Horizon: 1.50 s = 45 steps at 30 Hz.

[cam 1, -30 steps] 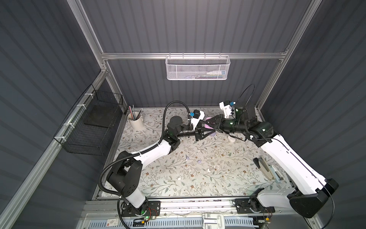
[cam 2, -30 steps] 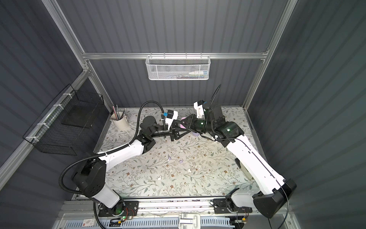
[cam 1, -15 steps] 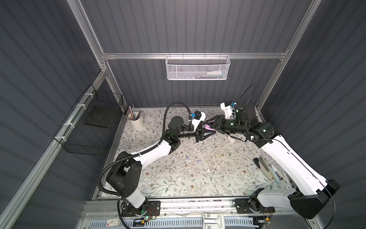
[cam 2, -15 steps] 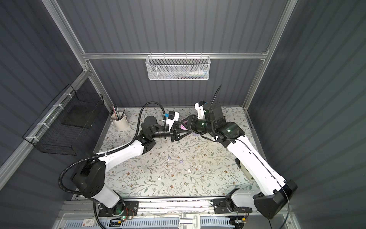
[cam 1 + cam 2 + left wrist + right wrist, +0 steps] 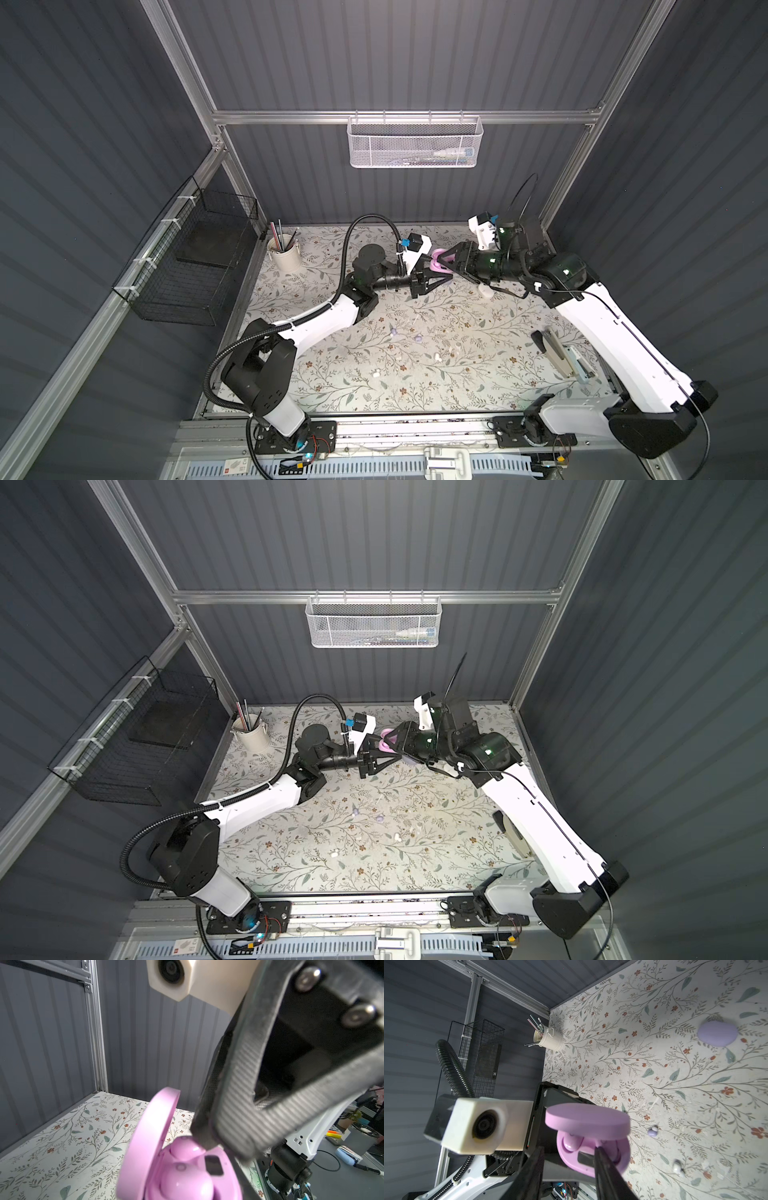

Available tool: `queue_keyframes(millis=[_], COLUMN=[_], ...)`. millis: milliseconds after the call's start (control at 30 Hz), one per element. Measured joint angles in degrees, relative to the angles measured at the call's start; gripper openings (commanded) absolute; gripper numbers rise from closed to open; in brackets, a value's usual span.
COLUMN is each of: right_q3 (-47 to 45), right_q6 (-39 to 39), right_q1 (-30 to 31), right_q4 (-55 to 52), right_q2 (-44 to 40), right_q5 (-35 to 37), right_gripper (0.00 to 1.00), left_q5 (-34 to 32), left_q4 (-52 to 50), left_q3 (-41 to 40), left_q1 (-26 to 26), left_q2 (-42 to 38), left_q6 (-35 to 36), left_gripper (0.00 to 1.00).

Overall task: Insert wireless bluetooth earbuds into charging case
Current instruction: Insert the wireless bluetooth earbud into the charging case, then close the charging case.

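**Bud seating, claw to claw**

My left claw (image 5: 380, 752) clenches the pink case (image 5: 187, 1176), lid (image 5: 149, 1126) up, above the table's (image 5: 374, 374) back. My right claw (image 5: 569, 1150) stands parted, one tip on a bud (image 5: 185, 1150) in its well. I'd press straight down, gently, then back out clear of the lid. Blur hides whether it sits flush; the right wrist view has my finger over it. Loose buds (image 5: 418, 338) lie on the table.

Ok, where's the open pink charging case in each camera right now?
Top view: pink case raised, right of the cream pen cup.
Top view: again case right of cup.
Left wrist: case close up, lid open; cup not in it.
Right wrist: case close up, lid open; cup beyond it.
Shared landmark: the pen cup.
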Motion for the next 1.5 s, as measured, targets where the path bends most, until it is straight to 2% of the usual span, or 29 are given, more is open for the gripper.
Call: queue_keyframes(millis=[333, 733, 900, 1100, 1233, 1367, 1500], right_q3=[12.46, 24.83, 23.74, 16.13, 14.73, 17.44, 19.23], right_q6=[-2.56, -10.69, -11.85, -10.47, -9.11, -8.59, -8.41], right_q1=[-0.94, -1.97, 0.87, 4.48, 4.81, 4.83, 4.83], right_q4=[-8.83, -14.1, -16.83, -18.03, -19.69, -22.12, -22.34], right_q2=[1.66, 14.43, 13.9, 8.57, 7.45, 9.51, 11.02], right_q5=[2.89, 2.4, 2.49, 4.15, 5.51, 7.72, 8.87], right_gripper=[0.42, 0.41, 0.4, 0.41, 0.51, 0.72, 0.81], left_q5=[0.02, 0.02, 0.0, 0.22, 0.2, 0.22, 0.24], left_q4=[0.57, 0.33, -0.13, -1.14, -1.01, -0.96, -0.98], left_q3=[-0.28, -1.14, -1.14, -1.18, -1.18, -1.18, -1.18], left_q1=[0.0, 0.0, 0.02, 0.11, 0.22, 0.22, 0.22], left_q2=[-0.96, -2.19, -2.19, -2.19, -2.19, -2.19, -2.19], left_q6=[0.63, 1.7, 1.95, 2.12, 2.12, 2.12, 2.12], left_gripper=[0.33, 0.33, 0.33, 0.33, 0.33, 0.33, 0.33])
